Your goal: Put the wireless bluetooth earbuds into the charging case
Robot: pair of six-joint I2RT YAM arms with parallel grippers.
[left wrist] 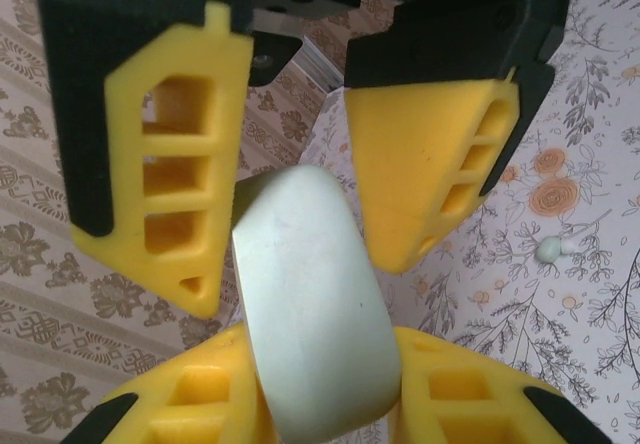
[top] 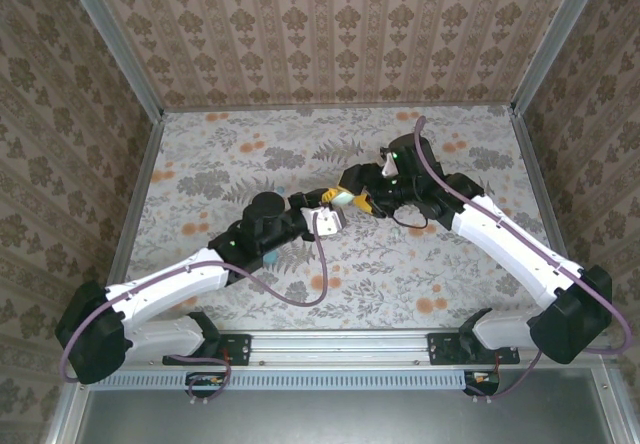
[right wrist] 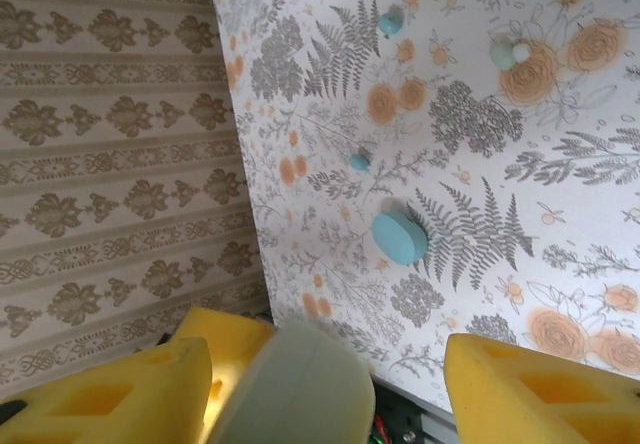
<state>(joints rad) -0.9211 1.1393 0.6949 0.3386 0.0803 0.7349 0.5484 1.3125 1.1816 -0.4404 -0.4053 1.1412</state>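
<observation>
Charging case [left wrist: 315, 304], pale and rounded, sits held above the middle of the desk [top: 250, 154], where the two arms meet. The left end effector [left wrist: 330, 389] is clamped on it, its yellow fingers [left wrist: 200, 394] pressed against both sides of the case's lower end. The right end effector [right wrist: 330, 394] is partly open and straddles the other end of the case. In the right wrist view one of its fingers [right wrist: 540, 384] stands clear of the case, with a gap between them; whether the other finger touches it I cannot tell. One whitish earbud [right wrist: 508, 54] lies on the floral desk, apart from both end effectors. A teal disc-shaped piece [right wrist: 400, 237] and two smaller teal bits [right wrist: 391, 21] also lie on the desk.
</observation>
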